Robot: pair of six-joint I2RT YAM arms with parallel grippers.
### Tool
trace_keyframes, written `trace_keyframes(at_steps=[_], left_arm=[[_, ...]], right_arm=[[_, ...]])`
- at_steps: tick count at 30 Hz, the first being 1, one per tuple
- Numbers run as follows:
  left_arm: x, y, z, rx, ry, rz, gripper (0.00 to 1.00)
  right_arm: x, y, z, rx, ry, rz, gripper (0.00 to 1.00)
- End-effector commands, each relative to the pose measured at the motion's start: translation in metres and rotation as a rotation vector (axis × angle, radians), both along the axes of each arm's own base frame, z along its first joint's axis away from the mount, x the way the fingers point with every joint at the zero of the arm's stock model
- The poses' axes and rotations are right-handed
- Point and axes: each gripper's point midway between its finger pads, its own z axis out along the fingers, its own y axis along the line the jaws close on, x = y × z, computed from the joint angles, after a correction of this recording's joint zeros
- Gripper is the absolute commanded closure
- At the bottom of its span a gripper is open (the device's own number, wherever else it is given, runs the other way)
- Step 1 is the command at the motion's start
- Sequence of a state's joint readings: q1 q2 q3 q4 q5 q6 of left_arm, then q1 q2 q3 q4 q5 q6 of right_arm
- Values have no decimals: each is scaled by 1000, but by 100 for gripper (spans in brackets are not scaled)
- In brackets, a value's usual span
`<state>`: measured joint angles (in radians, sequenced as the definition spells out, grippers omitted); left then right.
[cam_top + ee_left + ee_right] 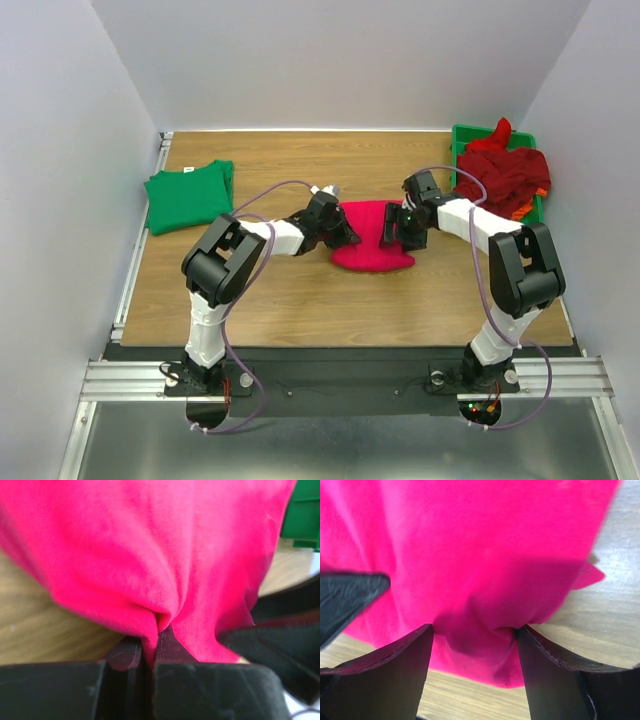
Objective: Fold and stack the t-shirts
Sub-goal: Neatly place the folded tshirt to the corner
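Note:
A bright pink-red t-shirt (368,250) lies bunched at the middle of the table, between both grippers. My left gripper (346,236) is at its left edge. In the left wrist view the left gripper (150,649) is shut on a pinched fold of the pink-red shirt (165,555). My right gripper (394,232) is at the shirt's right edge. In the right wrist view the right gripper (472,642) stands open, its fingers astride a bulge of the pink-red cloth (480,555). A folded green t-shirt (190,196) lies at the far left. Dark red and orange shirts (508,176) are heaped at the far right.
A green plastic tray (466,133) holds the heap by the right wall and shows in the left wrist view as the tray (302,515). A metal rail (140,235) runs along the table's left edge. White walls close in the back and sides.

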<state>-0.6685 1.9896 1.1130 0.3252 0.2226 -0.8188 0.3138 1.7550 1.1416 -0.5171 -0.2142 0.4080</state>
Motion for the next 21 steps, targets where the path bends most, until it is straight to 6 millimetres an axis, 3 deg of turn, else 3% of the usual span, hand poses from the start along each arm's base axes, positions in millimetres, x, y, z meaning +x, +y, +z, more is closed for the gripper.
trace_keyframes(at_steps=[1, 5, 9, 16, 21], left_arm=[[-3, 31, -37, 248, 16, -11, 100], [6, 49, -19, 307, -31, -16, 100], [22, 87, 7, 423, -102, -49, 100], [47, 129, 57, 514, -172, -81, 100], [59, 147, 75, 553, -179, -94, 100]], right_arm=[[-8, 9, 23, 62, -22, 8, 26], [-8, 8, 34, 71, -49, 3, 18], [-10, 8, 49, 87, -81, 1, 11], [-22, 9, 60, 112, -94, 14, 9], [-29, 9, 65, 128, -102, 25, 8]])
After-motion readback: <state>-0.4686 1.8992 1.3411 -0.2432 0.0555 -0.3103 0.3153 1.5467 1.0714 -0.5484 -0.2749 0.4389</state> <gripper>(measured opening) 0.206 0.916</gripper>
